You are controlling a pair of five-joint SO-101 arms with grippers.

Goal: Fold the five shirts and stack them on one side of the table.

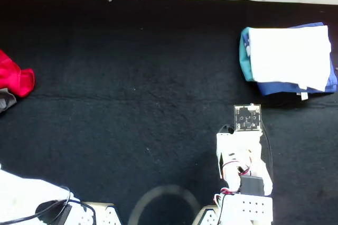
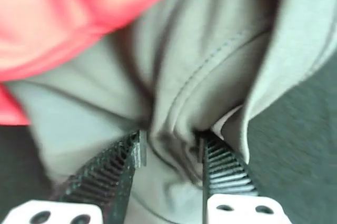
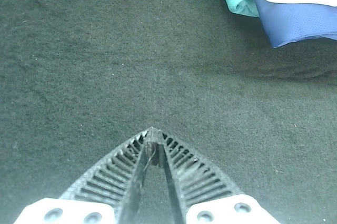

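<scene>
High view: folded stack (image 1: 289,56) sits far right on the desk (image 1: 132,50); red shirt (image 1: 16,78) lies over grey shirt (image 1: 5,101) at the left edge.
Left wrist: left pincer (image 2: 171,148) is part open around a grey shirt fold, red shirt beside.
Right wrist: right pincer (image 3: 152,135) is closed and empty over the desk, apart from the stack.

Your left gripper (image 2: 171,148) and right gripper (image 3: 152,132) match: black fingers (image 3: 189,176) ribbed with slanted struts, set on white plastic bases (image 3: 63,211) with round screw holes. From above, your right arm (image 1: 237,148) is white, with a square pale-framed camera module (image 1: 247,118), thin red wires (image 1: 235,166), a black cable (image 1: 267,143), a black motor block (image 1: 252,184) and a white plate (image 1: 245,206) dotted with holes.
</scene>
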